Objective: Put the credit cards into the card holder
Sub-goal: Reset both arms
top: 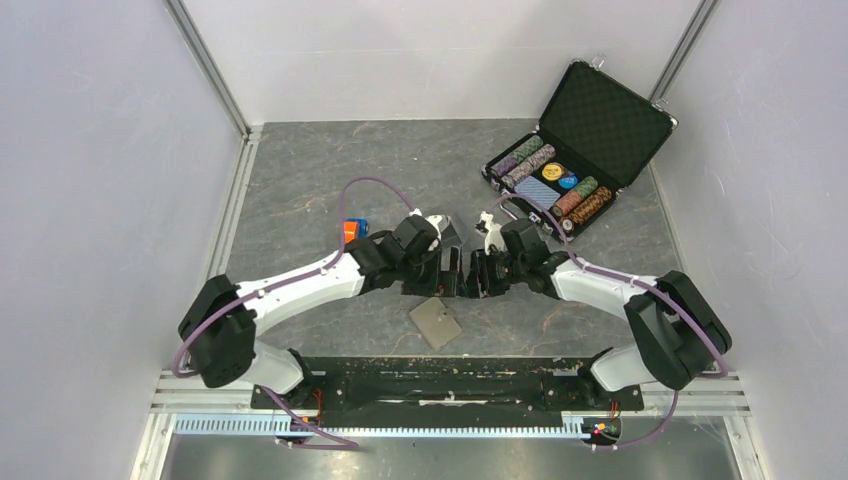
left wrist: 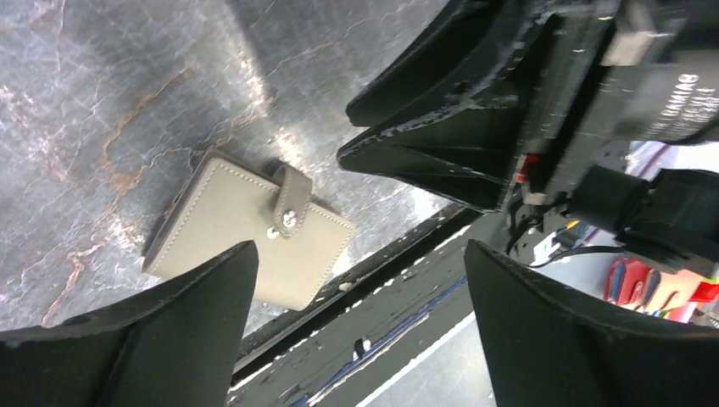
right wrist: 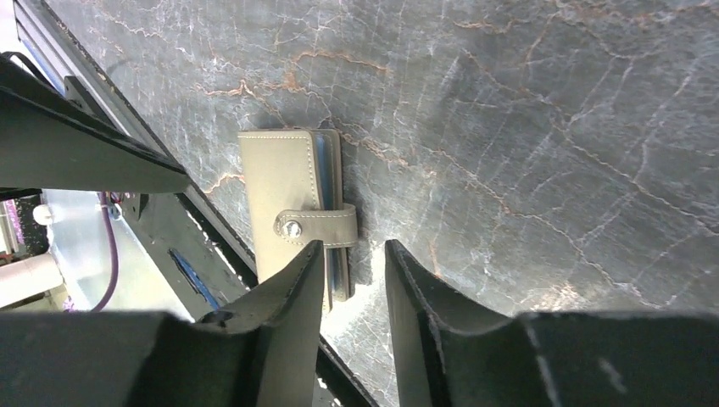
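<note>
The card holder (top: 436, 322) lies flat and folded shut on the grey marbled table, close to the front edge, its strap unsnapped over the cover. It also shows below my left fingers (left wrist: 229, 229) and just beyond my right fingertips (right wrist: 275, 182). My left gripper (top: 449, 272) (left wrist: 360, 246) hangs above it with its jaws wide apart and empty. My right gripper (top: 481, 272) (right wrist: 354, 245) faces the left one closely, jaws a little apart with nothing between them. No credit cards are in view.
An open black poker-chip case (top: 580, 150) stands at the back right. A small orange and blue object (top: 354, 230) lies behind the left arm. The black base rail (top: 440, 365) runs along the table's front edge, right beside the card holder.
</note>
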